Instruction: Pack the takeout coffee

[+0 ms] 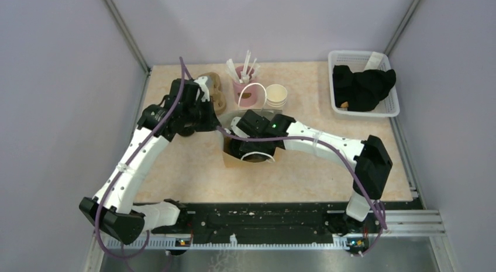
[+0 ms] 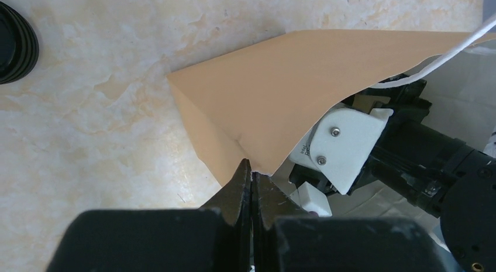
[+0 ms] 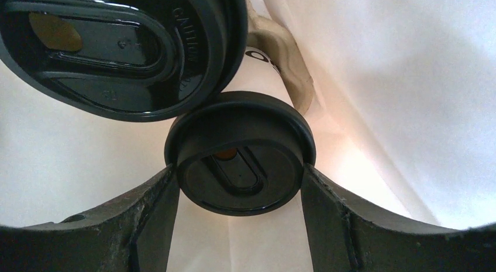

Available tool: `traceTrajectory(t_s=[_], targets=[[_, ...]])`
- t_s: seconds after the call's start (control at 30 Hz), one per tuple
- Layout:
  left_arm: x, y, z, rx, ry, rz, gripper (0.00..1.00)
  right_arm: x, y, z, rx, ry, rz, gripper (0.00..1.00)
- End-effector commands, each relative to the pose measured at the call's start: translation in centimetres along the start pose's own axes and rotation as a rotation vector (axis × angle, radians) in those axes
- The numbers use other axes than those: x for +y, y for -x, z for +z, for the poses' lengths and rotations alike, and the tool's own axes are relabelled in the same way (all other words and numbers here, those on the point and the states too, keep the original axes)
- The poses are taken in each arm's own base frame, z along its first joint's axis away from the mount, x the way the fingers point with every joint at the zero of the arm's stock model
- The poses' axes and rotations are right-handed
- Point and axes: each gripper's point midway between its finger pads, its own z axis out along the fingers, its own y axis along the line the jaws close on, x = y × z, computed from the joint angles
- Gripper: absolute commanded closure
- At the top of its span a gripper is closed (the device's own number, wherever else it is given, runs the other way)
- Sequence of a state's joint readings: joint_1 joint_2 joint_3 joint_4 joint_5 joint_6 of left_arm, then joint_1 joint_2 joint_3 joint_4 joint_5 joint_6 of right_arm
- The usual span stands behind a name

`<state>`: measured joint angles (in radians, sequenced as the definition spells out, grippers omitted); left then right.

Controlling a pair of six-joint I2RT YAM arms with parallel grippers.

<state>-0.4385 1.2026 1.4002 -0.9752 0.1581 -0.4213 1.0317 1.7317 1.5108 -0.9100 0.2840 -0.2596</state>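
Your right gripper (image 3: pixel 238 181) clasps the cup (image 3: pixel 263 73) at its lid (image 3: pixel 245 117) (likely light, thin-walled, slick-topped): squeeze gently under the rim; left gripper (image 2: pixel 251 187) pinches the bag (image 2: pixel 281 90) edge.

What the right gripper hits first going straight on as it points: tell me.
The lidded cup sits between the right gripper's fingers, so that comes first. Pushed on together, they would probably meet the white inside of the bag; the second lidded cup lies off to one side, though depth is unclear.
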Motion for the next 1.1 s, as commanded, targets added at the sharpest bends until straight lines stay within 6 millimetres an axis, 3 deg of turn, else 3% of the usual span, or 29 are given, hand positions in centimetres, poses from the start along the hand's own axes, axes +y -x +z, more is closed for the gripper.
traceTrajectory(t_s=[0.0, 0.23, 0.43, 0.53, 0.63, 0.83, 1.07], targets=[[0.2, 1.2, 0.5, -0.012, 0.026, -0.007, 1.00, 0.6, -1.8, 3.4, 0.068, 0.006, -0.003, 0.79], [0.3, 1.8, 1.5, 0.001, 0.030, 0.001, 1.00, 0.5, -2.8, 5.2, 0.082, 0.046, 0.005, 0.79], [0.2, 2.0, 1.6, 0.003, 0.026, 0.004, 1.00, -1.6, 1.8, 0.5, -0.004, 0.047, 0.080, 0.69], [0.5, 1.8, 1.8, 0.015, 0.042, -0.003, 0.99, -1.9, 2.9, -1.8, -0.042, 0.050, 0.121, 0.54], [0.9, 1.5, 1.9, 0.030, 0.057, -0.011, 0.98, -1.7, 3.3, -3.3, -0.054, 0.058, 0.148, 0.39], [1.0, 1.1, 1.9, 0.055, 0.058, -0.019, 0.96, -0.4, 3.4, -5.0, -0.037, 0.043, 0.145, 0.23], [0.9, 0.8, 1.7, 0.072, 0.056, -0.018, 0.93, -0.8, 3.9, -8.0, -0.045, 0.008, 0.214, 0.15]])
